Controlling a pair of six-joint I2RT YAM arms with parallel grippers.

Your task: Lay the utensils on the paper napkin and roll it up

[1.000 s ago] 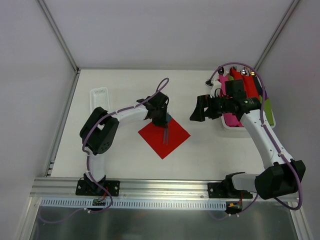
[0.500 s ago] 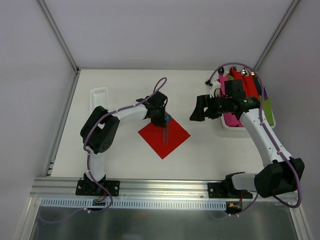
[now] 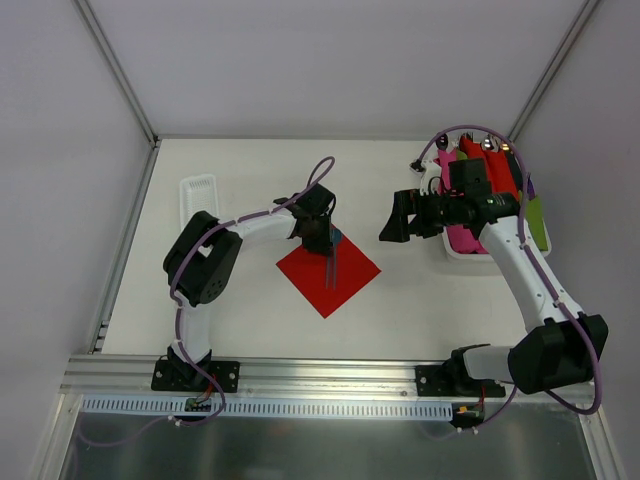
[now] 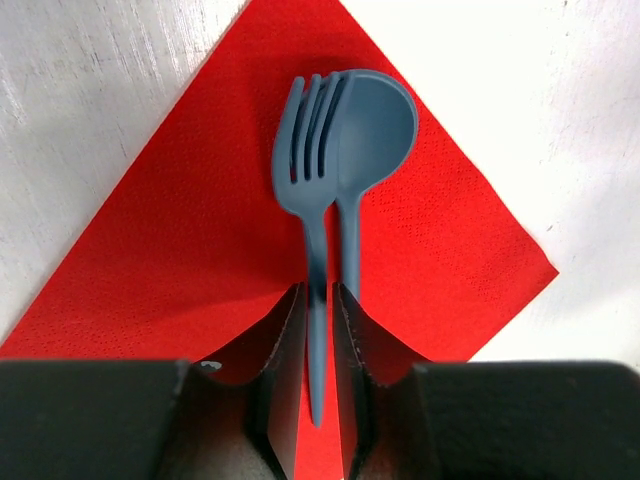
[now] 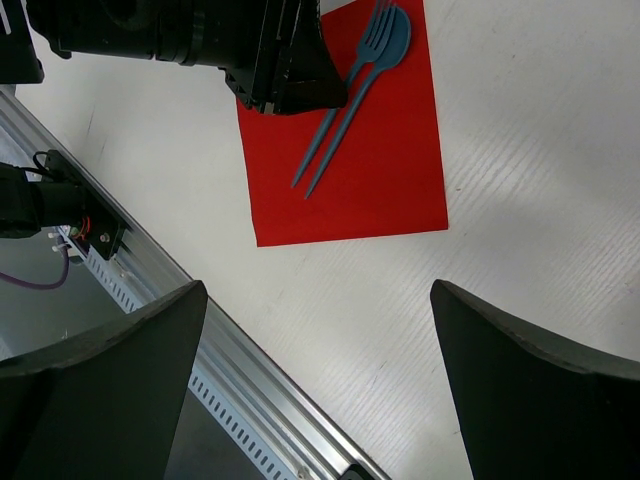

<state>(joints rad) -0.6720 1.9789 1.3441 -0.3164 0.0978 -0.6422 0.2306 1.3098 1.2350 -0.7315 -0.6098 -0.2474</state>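
Note:
The red paper napkin (image 3: 345,285) (image 4: 180,250) (image 5: 380,180) lies as a diamond in the middle of the table. A blue fork (image 4: 303,150) (image 5: 345,90) and a blue spoon (image 4: 380,115) (image 5: 395,40) lie side by side on it, the fork's tines overlapping the spoon's bowl. My left gripper (image 3: 322,240) (image 4: 320,295) hovers low over the napkin's far corner. Its jaws stand a narrow way apart around the fork's handle, with slivers of red showing beside it. My right gripper (image 3: 398,217) (image 5: 315,290) hangs wide open and empty above bare table to the right of the napkin.
A white bin (image 3: 462,252) at the right holds pink, red and green rolled bundles, right behind the right arm. A narrow white tray (image 3: 198,190) lies at the far left. An aluminium rail (image 3: 320,375) runs along the near edge.
The left gripper's jaws have eased apart a little around the fork's handle. Both arms and the napkin stay where they were.

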